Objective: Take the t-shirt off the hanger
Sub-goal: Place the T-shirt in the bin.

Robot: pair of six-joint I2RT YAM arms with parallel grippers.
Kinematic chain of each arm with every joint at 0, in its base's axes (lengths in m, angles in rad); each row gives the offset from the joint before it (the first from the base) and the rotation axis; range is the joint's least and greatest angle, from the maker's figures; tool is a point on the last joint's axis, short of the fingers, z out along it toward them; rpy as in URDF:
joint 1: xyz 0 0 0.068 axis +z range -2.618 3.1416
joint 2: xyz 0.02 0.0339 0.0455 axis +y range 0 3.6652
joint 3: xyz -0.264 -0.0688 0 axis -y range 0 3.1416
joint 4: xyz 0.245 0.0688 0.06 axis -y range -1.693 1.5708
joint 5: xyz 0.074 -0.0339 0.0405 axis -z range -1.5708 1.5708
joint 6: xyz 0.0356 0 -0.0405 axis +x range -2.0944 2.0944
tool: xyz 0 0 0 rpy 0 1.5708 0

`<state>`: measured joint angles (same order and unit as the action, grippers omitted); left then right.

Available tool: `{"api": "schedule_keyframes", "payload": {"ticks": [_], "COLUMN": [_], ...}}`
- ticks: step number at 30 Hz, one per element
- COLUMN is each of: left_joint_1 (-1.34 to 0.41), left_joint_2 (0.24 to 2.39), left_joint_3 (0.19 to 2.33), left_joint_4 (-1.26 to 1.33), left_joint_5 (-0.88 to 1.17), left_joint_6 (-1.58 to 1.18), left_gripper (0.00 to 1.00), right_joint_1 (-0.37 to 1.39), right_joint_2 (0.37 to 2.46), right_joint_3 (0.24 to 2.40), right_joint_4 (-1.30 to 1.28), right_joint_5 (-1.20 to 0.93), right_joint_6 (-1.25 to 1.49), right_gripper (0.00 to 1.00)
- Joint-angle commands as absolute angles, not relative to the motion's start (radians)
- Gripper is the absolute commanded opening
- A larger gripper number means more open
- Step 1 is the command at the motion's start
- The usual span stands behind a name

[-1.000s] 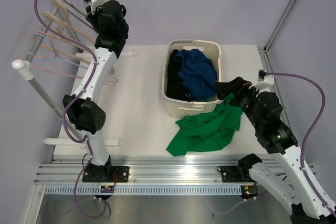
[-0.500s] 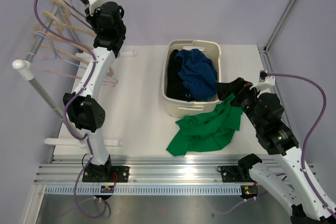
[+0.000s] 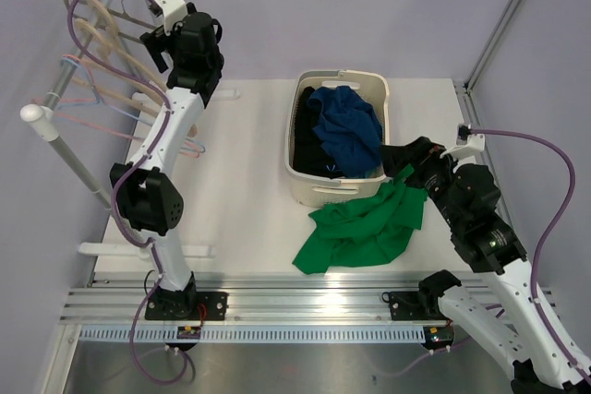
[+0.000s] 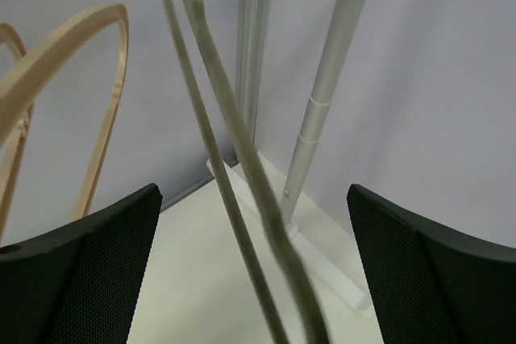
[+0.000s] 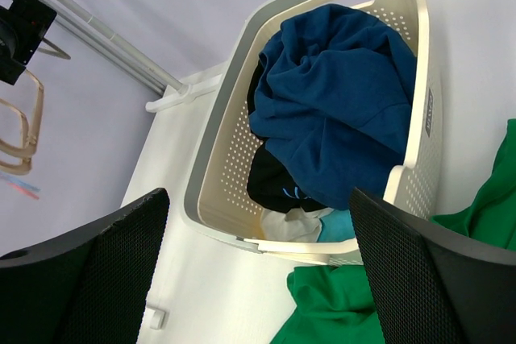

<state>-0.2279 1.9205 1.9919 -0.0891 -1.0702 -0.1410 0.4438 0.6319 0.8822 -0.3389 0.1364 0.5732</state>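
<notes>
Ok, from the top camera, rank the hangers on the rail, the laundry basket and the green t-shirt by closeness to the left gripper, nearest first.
1. The hangers, on the rail at far left, right beside the left gripper.
2. The laundry basket, mid-table toward the back.
3. The green t-shirt, on the table in front of the basket, right of centre.

basket [image 3: 319,193]: cream, perforated, on white table [image 3: 245,191] | contents: blue garment [image 3: 346,131] atop black garment [image 3: 307,147]
</notes>
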Motion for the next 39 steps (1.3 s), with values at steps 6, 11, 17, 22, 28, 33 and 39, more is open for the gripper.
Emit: {"api": "schedule_keyframes", "payload": {"ticks": [6,11,17,22,28,33,39], "left_joint_1": [-0.322,-0.403,-0.552,-0.759,-0.891,-0.973,-0.989], "left_joint_2": [1.61,1.517,1.369,1.238,1.137,1.066,0.968], "left_joint_3": [1.841,1.77,1.61,1.375,1.194,1.065,0.97], "left_joint_4": [-0.054,-0.054,-0.092,-0.089,-0.087,-0.078,-0.057], "left_joint_5": [-0.632,-0.324,-0.147,-0.172,-0.138,-0.257,-0.23], "left_joint_6": [-0.154,-0.198,-0.297,-0.255,-0.247,-0.23,-0.265], "left_gripper": [0.99,0.99,0.99,0.99,0.99,0.99,0.99], "right_joint_1": [0.44,0.44,0.44,0.44,0.44,0.439,0.439], "right_joint_2": [0.66,0.684,0.681,0.651,0.661,0.733,0.883], "right_joint_3": [0.88,0.877,0.864,0.812,0.752,0.663,0.615], "right_joint_4": [-0.305,-0.308,-0.324,-0.445,-0.603,-0.659,-0.617], "right_joint_5": [0.136,0.17,0.237,0.408,0.578,0.667,0.617], "right_joint_6": [0.569,0.563,0.65,0.814,1.072,1.325,1.489], "right_gripper": [1.0,1.0,0.99,0.99,0.99,0.99,0.99]}}
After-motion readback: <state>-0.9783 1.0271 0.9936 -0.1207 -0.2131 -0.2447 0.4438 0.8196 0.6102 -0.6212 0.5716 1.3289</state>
